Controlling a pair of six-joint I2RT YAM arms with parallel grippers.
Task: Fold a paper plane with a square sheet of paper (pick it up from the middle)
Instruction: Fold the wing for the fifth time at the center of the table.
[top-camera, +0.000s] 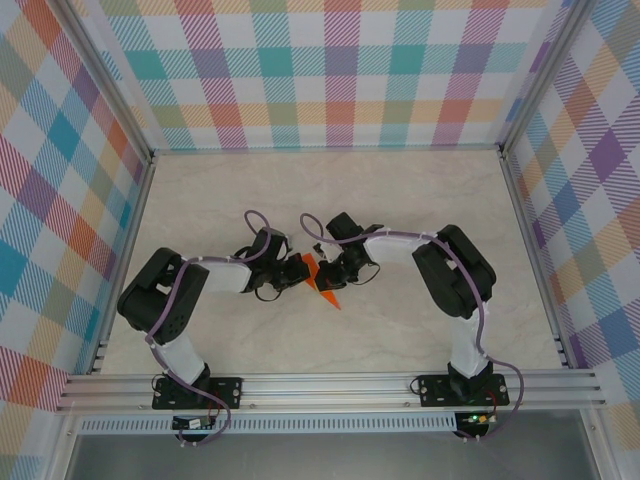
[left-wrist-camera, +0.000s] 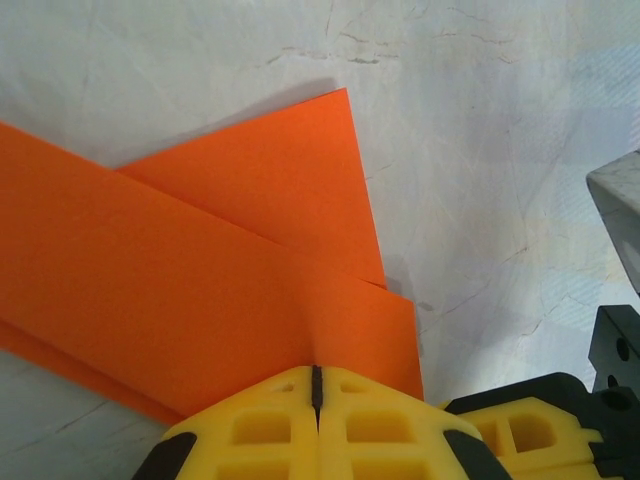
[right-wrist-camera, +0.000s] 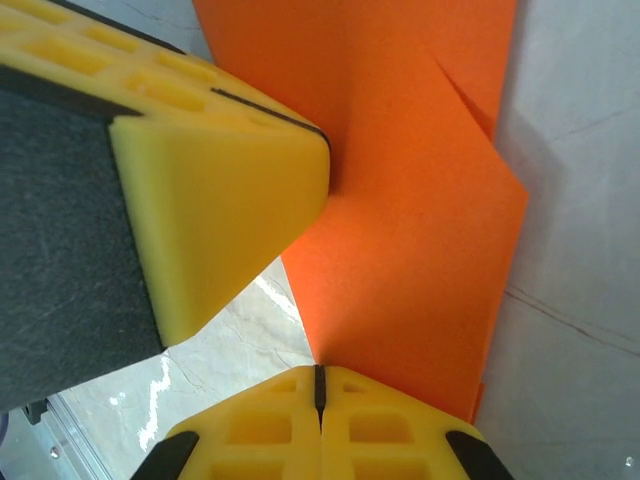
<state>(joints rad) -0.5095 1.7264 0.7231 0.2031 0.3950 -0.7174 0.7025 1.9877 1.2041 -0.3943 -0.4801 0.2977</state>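
We are starting at the left pincer (left-wrist-camera: 316, 375). Its two yellow fingers are sitting tight together at the bottom centre of the left wrist view, with only a thin seam between them. Their tips are meeting the near edge of the orange paper (left-wrist-camera: 200, 290). The right pincer (right-wrist-camera: 319, 375) is standing the same way at the bottom centre of its own view, fingers together and tips against the paper's lower point. We are not able to tell whether either one is nipping a layer or only pressing down on it. In the right wrist view, a finger (right-wrist-camera: 220, 190) of the left pincer is showing in the upper left, its tip touching the paper's left edge.

Moving outward, the paper is lying on the table (top-camera: 420, 200) just below the middle of the overhead view, between the two wrists. It is already narrowed into layered flaps, with a sharp tip pointing to the lower right. We are judging this to be a late fold being pressed or creased, with the plane largely formed but not finished. The next move is calling for one pincer to pin the layers while the other runs along a crease or lifts a flap, without dragging the thin sheet across the smooth top.

The main obstacle is crowding, since both pincers are working nearly tip to tip over a small piece. The plaid walls (top-camera: 330, 70) and the metal rail (top-camera: 330, 385) at the bottom are standing well apart from the work.
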